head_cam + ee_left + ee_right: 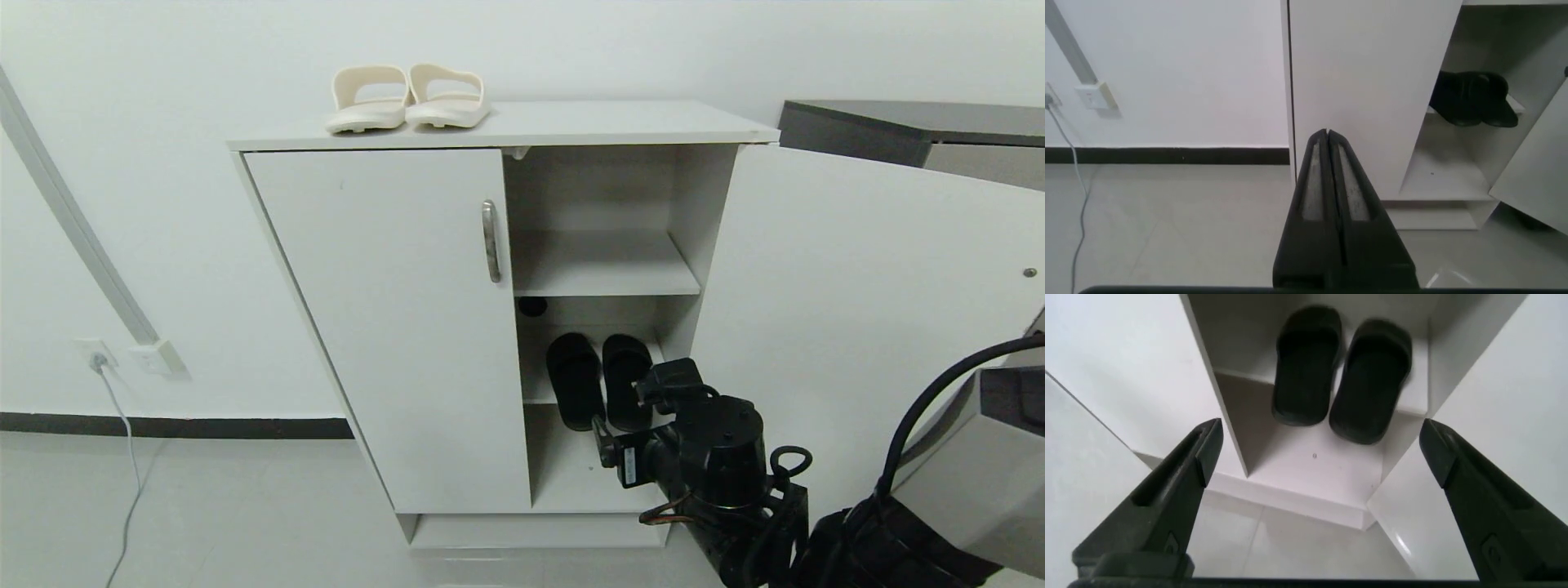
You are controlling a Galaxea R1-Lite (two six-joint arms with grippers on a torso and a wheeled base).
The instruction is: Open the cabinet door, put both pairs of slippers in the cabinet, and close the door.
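Observation:
A white cabinet stands against the wall with its left door closed and its right door swung open. A cream pair of slippers lies on the cabinet top. A black pair of slippers rests on the lower shelf inside, toes inward. My right gripper hangs open just outside that shelf, nothing between its fingers, the black slippers beyond them. My left gripper is shut and empty, facing the closed door from a distance, black slippers off to its side.
The closed door has a metal handle. An upper shelf inside is bare. Wall sockets with a hanging cable sit at the left above bare floor. A grey-topped unit stands behind the open door.

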